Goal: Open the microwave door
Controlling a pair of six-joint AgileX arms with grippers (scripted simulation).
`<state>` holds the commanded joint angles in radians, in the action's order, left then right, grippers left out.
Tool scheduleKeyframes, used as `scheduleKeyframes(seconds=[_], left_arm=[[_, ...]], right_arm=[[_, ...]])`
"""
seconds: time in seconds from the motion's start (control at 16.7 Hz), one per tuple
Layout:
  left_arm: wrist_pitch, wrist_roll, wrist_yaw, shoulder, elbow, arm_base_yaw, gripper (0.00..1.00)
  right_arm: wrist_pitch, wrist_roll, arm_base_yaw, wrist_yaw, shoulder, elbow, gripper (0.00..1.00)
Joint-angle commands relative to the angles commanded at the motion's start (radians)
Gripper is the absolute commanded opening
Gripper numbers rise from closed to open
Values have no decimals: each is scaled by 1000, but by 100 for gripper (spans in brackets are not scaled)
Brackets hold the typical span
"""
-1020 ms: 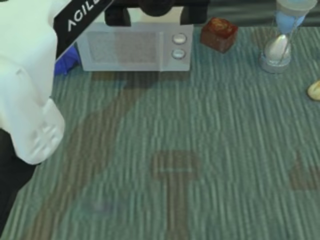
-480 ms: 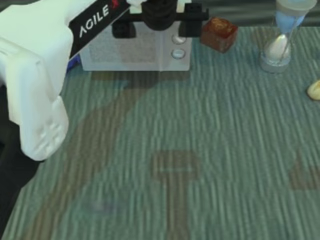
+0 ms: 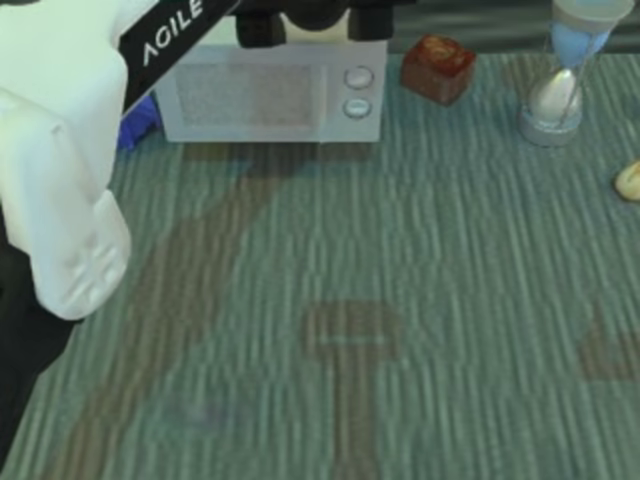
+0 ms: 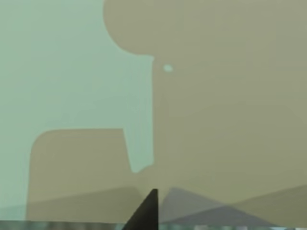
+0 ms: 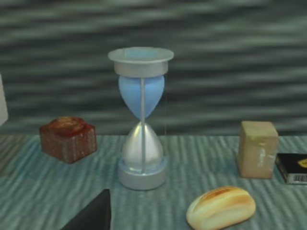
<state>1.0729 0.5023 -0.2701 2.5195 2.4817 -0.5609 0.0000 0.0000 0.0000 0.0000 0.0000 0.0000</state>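
Currently the microwave (image 3: 272,100) sits at the far edge of the table (image 3: 420,300), toward its left side, front facing the camera. The microwave door (image 3: 245,98) lies flat against the front, shut, with the two round knobs (image 3: 358,92) on the narrow panel at its right.

Left arm reaches across from the table's left; its left end effector (image 3: 300,20) is above the top of the microwave, near the upper edge of the door. Cannot tell how far its fingers are apart or whether they hold anything: the top view shows only dark blocks, and the left wrist view shows a pale flat surface with shadows and one dark finger tip (image 4: 146,213).

A blue object (image 3: 138,122) peeks out at the microwave's left. Just right of the microwave is a reddish-brown block (image 3: 437,66); further right an hourglass (image 3: 560,80), then a bread roll (image 5: 220,207). The right wrist view also shows a tan block (image 5: 257,148) and a dark box (image 5: 293,167).

The right end effector shows only as a dark finger tip (image 5: 93,215); its opening cannot be told.
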Motion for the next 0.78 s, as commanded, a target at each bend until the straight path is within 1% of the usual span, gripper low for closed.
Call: scheduleKeyframes(seconds=[0.36,0.42,0.78], left_arm=[[0,0,0,0,0,0,2],[0,0,0,0,0,0,0],[0,0,0,0,0,0,0]], right_arm=[[0,0,0,0,0,0,100],[0,0,0,0,0,0,100],[0,0,0,0,0,0,100]])
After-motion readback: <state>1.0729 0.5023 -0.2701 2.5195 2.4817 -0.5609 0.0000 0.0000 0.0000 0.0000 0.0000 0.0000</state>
